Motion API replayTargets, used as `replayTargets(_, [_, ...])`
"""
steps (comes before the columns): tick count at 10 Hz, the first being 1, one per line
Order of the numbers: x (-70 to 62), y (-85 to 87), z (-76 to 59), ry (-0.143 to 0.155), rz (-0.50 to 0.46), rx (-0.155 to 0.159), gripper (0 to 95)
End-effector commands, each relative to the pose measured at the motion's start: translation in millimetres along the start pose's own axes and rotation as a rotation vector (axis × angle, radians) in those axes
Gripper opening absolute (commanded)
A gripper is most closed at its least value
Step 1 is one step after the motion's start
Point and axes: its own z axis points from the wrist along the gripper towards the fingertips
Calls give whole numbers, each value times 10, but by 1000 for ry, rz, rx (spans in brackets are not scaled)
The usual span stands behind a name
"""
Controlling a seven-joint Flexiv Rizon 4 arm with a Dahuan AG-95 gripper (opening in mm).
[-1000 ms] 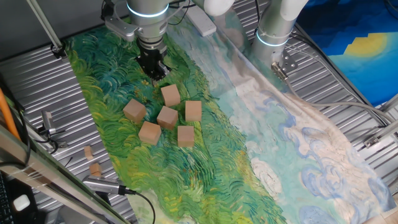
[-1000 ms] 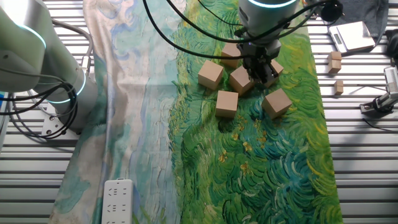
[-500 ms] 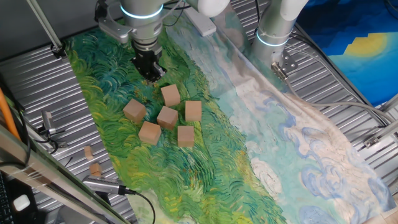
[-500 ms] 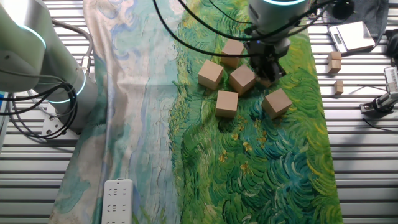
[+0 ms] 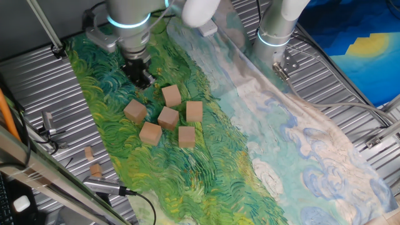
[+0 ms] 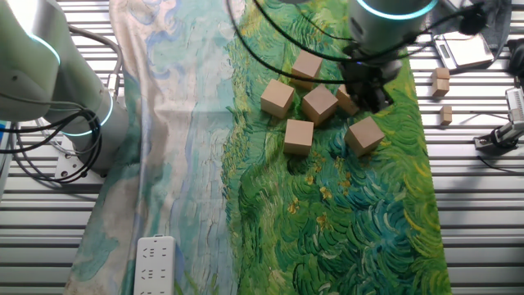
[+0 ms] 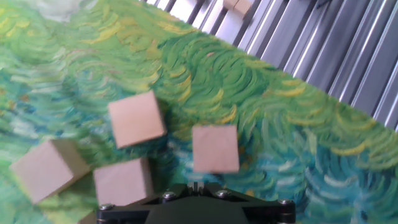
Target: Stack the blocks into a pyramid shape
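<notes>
We see all six blocks (image 5: 168, 116) lying singly on the painted cloth (image 5: 206, 156) at centre left of one fixed view; none is stacked, so we judge building has not begun. The gripper (image 5: 140, 76) hovers above and left of the cluster, apart from it, carrying nothing. The jaws stand closed.

Ribbed metal table (image 5: 350, 81) — painted swirl cloth (image 5: 219, 162) over it
</notes>
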Motion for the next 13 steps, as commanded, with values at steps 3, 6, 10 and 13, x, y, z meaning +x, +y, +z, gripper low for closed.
replayTargets(3, [-211,-87,135,-2,10,3,0])
replayTargets(6, [-419,-145,257,-7,8,2,0])
replayTargets(10, [-513,-226,387,-22,11,10,0])
replayTargets(13, [-506,-241,416,-17,-20,14,190])
